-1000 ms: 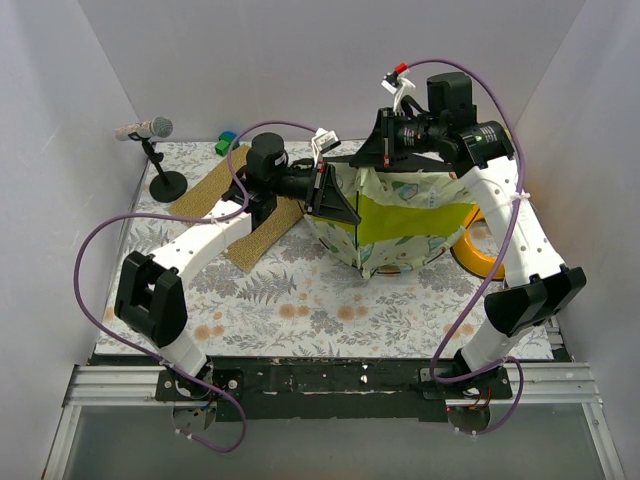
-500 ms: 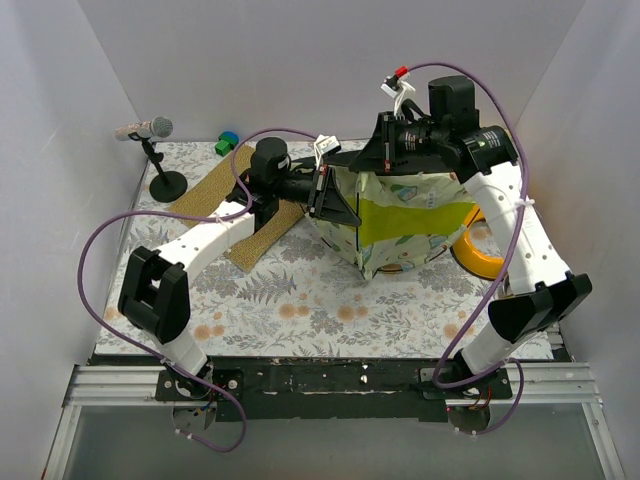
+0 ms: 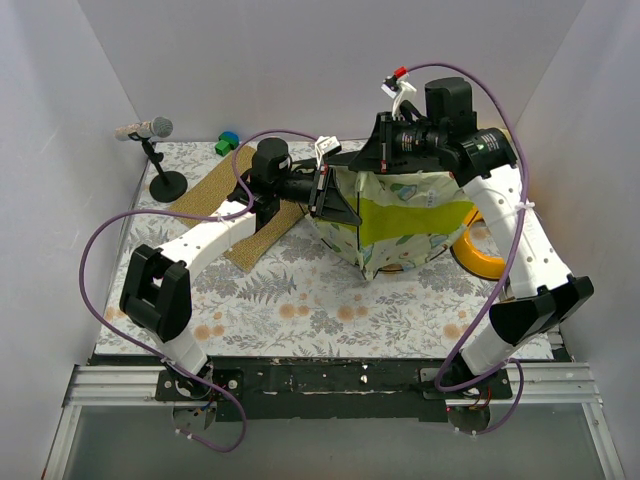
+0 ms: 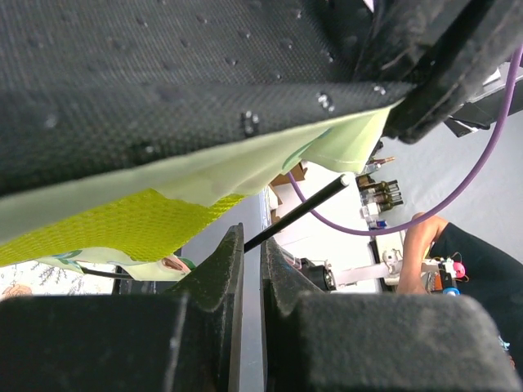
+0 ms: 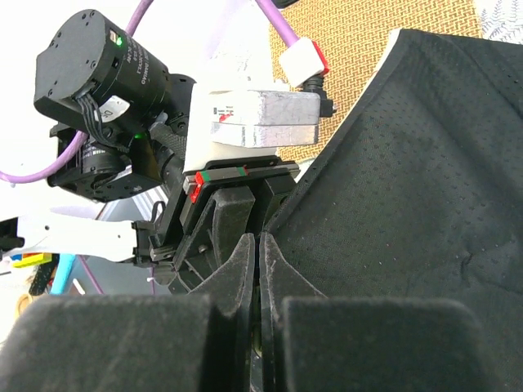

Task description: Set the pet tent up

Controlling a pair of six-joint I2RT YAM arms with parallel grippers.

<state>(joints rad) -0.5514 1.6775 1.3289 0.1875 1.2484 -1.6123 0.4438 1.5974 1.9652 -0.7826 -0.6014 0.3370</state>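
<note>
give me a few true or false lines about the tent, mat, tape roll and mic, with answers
1. The left hand and the right hand are both at the tent. True.
2. The yellow tape roll lies to the left of the tent. False: it lies at the tent's right.
3. The brown mat lies to the left of the tent. True.
4. The microphone stands at the near right corner. False: it stands at the far left corner.
</note>
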